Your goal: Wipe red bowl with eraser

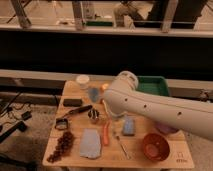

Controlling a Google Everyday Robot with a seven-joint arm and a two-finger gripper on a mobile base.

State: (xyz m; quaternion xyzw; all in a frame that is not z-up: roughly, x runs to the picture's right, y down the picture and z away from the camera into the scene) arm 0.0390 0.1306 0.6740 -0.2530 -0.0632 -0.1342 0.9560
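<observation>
The red bowl point(155, 146) looks glossy, the wooden table point(113, 160) matt.

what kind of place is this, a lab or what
Most likely a robotics lab or test area: a white robot arm reaches over a wooden table set with mixed props such as the red bowl and eraser, and cables trail on the floor. The gripper is visible just below the end of the arm.
</observation>
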